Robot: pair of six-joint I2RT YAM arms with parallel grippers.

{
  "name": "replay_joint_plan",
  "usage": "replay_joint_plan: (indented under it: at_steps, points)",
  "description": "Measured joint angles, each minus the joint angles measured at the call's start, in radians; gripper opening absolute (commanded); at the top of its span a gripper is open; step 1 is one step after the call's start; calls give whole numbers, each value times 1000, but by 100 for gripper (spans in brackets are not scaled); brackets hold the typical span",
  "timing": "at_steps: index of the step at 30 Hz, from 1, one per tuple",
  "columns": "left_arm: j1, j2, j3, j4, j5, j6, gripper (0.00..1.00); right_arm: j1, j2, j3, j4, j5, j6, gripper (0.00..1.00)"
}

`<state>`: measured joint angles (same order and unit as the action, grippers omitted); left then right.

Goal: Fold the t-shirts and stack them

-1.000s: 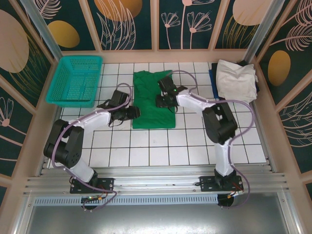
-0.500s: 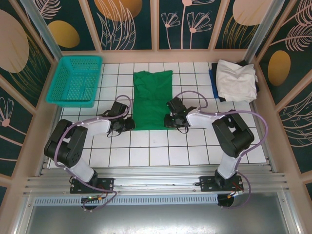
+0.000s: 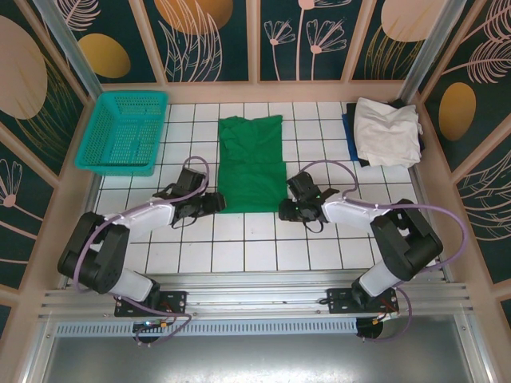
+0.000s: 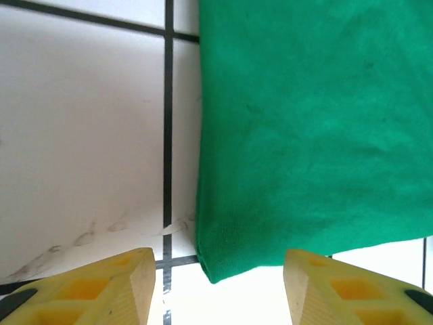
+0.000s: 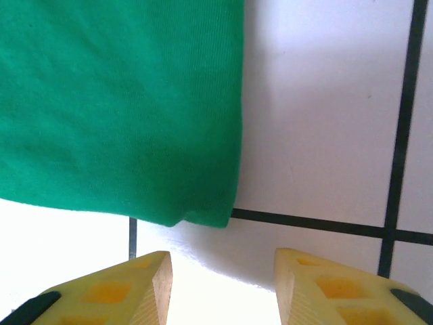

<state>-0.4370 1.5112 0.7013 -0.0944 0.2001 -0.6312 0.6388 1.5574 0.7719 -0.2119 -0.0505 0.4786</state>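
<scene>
White tiles with dark grout cover the table [image 3: 263, 239] under me. The green t-shirt [image 3: 251, 163] lies flat at its middle, its long side running away from my bases. My left gripper [image 3: 217, 203] sits just beside the shirt's near left corner, jaws apart and empty. My right gripper [image 3: 285, 211] sits just beside the near right corner, likewise parted, holding nothing. An off-white t-shirt [image 3: 386, 132] is heaped far right, and a teal basket [image 3: 124, 132] stands far left.
</scene>
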Motion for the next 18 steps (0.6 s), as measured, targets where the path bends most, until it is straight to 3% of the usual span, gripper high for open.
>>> replay_joint_plan:
  at_steps: [6,12,14,18]
  points:
    - [-1,68,10,27,21,-3,49,1,40,3,56,-18,0,45]
    - [10,105,29,35,32,-12,33,-3,88,38,100,-49,-1,44]
    - [10,116,37,39,37,-13,26,-3,106,52,94,-48,-1,39]
    - [4,130,42,59,63,-15,10,-13,112,59,85,-47,0,19]
